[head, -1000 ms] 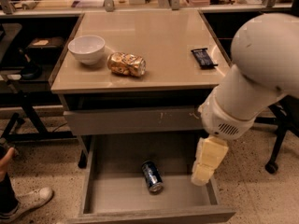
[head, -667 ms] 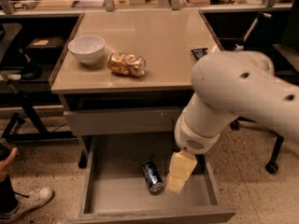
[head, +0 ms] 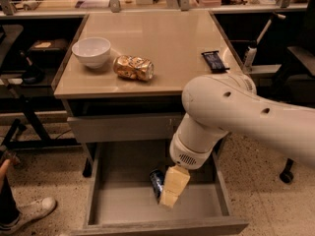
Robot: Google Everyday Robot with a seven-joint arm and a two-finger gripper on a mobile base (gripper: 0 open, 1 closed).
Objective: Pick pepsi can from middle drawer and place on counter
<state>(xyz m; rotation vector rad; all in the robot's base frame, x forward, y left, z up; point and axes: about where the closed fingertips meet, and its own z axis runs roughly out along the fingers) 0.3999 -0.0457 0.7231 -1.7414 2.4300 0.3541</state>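
Observation:
The pepsi can (head: 156, 181) lies on its side on the grey floor of the open middle drawer (head: 118, 205), near the middle. My gripper (head: 170, 196), with pale yellow fingers pointing down, is inside the drawer right at the can and partly covers its right side. My white arm (head: 231, 117) reaches in from the right over the drawer. The beige counter (head: 167, 43) is above the drawer.
On the counter stand a white bowl (head: 91, 51), a golden-orange can (head: 133, 67) lying on its side, and a flat dark snack bar (head: 213, 61) near the right edge. A person's shoe (head: 29, 212) is at the lower left. Chairs and desks surround the cabinet.
My arm and gripper have moved left across the drawer, from its right side to right beside the can. The can has not moved.

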